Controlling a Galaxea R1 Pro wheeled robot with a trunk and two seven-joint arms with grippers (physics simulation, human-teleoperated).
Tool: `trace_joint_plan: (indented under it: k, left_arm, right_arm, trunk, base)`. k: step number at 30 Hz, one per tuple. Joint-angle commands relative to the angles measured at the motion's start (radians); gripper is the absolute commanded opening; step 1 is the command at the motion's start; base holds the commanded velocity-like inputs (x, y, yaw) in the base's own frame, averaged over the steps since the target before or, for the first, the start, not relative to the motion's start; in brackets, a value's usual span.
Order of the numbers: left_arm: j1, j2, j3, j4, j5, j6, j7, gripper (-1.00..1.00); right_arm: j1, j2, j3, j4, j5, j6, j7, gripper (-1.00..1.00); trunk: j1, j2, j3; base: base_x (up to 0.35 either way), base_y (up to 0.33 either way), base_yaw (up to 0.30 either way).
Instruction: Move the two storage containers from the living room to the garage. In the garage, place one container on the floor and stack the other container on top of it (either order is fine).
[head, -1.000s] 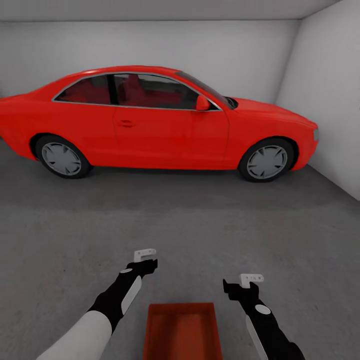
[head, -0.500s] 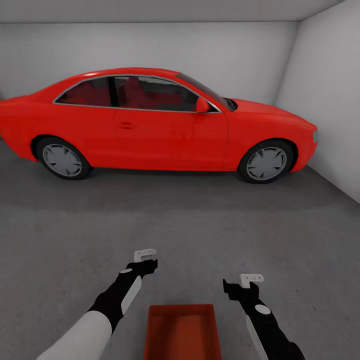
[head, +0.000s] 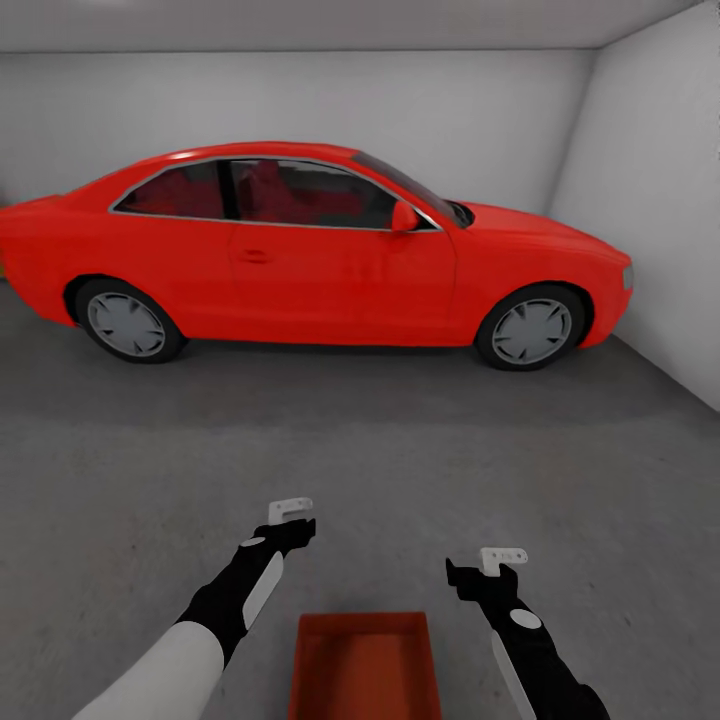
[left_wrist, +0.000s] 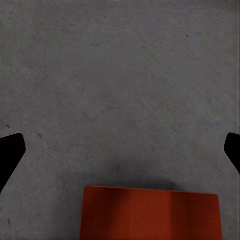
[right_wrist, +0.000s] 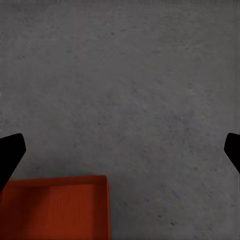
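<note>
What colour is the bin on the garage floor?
Orange-red; the bin shows best in the head view.

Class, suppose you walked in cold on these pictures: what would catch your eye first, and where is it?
The red car stands side-on across the far end, before the white back wall. Nearer, an orange-red storage container sits on the grey concrete floor, low between the two arms. The left claw and right claw hang open above the floor, holding nothing.

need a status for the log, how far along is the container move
One storage container sits on the garage floor between the arms, near the red car. Left gripper and right gripper are open and hold nothing. Left to do: a second container stacked on this one; none is on it yet.
</note>
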Motion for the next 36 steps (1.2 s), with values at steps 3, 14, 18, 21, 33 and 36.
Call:
trace_joint_plan:
  k: [3, 14, 18, 21, 33, 36]
  left_arm:
    - [0.0, 0.001, -0.006, -0.002, 0.01, 0.004, 0.009, 1.0]
    - [0.0, 0.001, -0.006, -0.002, 0.011, 0.004, 0.009, 1.0]
    - [0.0, 0.001, -0.006, -0.002, 0.011, 0.004, 0.008, 1.0]
    - [0.0, 0.001, -0.006, -0.002, 0.011, 0.004, 0.008, 1.0]
    - [0.0, 0.001, -0.006, -0.002, 0.009, 0.004, 0.009, 1.0]
    - [0.0, 0.001, -0.006, -0.002, 0.009, 0.004, 0.009, 1.0]
  right_arm:
    - [0.0, 0.001, -0.001, -0.002, 0.002, 0.006, -0.002, 1.0]
    - [0.0, 0.001, -0.001, -0.002, 0.002, 0.006, -0.002, 1.0]
    - [0.0, 0.001, -0.001, -0.001, 0.002, 0.006, -0.002, 1.0]
    - [0.0, 0.001, -0.001, -0.002, 0.002, 0.006, -0.002, 1.0]
    - [0.0, 0.001, -0.001, -0.002, 0.002, 0.006, -0.002, 1.0]
    - [0.0, 0.001, -0.001, -0.002, 0.002, 0.006, -0.002, 1.0]
  trunk:
    - [-0.012, 0.021, 0.013]
    - [-0.054, 0.098, 0.063]
    - [-0.069, 0.126, 0.077]
    - [-0.081, 0.147, 0.087]
    - [-0.127, 0.231, 0.135]
    - [-0.138, 0.252, 0.149]
  base:
    - [0.0, 0.0, 0.0]
    - [0.0, 0.0, 0.0]
    - [0.0, 0.0, 0.0]
    - [0.0, 0.0, 0.0]
    - [0.0, 0.0, 0.0]
    - [0.0, 0.0, 0.0]
